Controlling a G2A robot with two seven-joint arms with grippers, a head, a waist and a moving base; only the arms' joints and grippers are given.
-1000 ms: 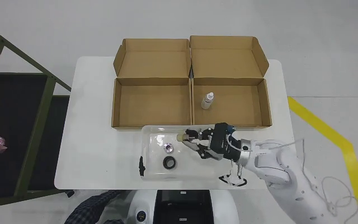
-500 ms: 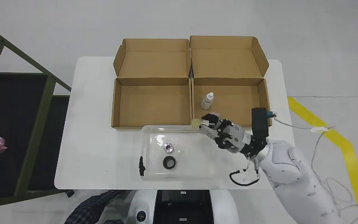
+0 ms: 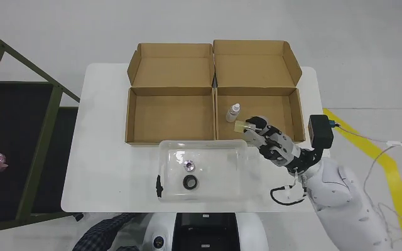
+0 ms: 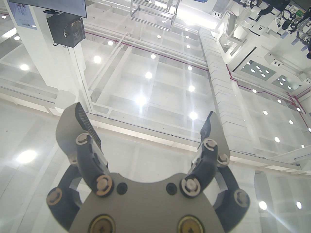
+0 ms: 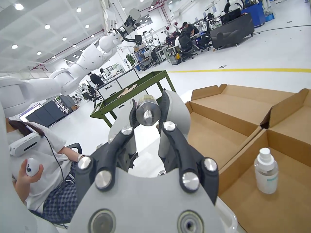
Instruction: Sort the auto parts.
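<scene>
While your right gripper point(image 3: 245, 125) clamps one short silver cylinder point(image 5: 145, 116) with a pale yellow band, it hangs over the near-left corner of the right box point(image 3: 276, 106), near one spray bottle point(image 3: 233, 113). You have two cardboard boxes and one clear tray point(image 3: 232, 182) holding three parts: silver fitting point(image 3: 189, 167), black ring point(image 3: 191, 182), black clip point(image 3: 159, 184). Your left gripper point(image 4: 144, 110) points up, jaws apart, holding nothing.
</scene>
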